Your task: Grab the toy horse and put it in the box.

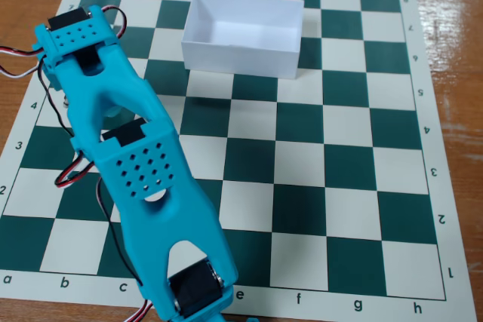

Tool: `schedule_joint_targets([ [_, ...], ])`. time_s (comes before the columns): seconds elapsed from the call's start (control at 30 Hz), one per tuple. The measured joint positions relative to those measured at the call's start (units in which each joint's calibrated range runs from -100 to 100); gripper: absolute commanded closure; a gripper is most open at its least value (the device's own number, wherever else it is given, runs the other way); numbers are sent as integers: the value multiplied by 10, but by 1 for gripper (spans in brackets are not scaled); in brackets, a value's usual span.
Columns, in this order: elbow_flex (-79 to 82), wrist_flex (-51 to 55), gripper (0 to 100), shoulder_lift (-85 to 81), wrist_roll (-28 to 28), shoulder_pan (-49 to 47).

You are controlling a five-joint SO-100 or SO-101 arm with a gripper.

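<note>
Box empty, open side up to receive; no horse visible, maybe hidden under arm. Tool state: can't tell, out of frame.

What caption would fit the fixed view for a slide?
Turquoise robot arm stretches over a green-and-white chessboard mat; the white box stands empty; no toy horse is visible.

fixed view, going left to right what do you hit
red, black and white wires → turquoise arm → white box on the chessboard mat → bare wooden table. No toy horse shows; the fingers are out of frame.
</note>
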Motion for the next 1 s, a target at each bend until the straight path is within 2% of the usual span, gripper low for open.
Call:
schedule_joint_targets([
  [0.57,-126,-4,73,127,1,0],
  [0.6,-131,-4,76,129,1,0],
  [0.67,-135,-4,95,134,1,0],
  [0.7,-138,-4,100,136,1,0],
  [1.0,-153,-1,100,146,2,0],
])
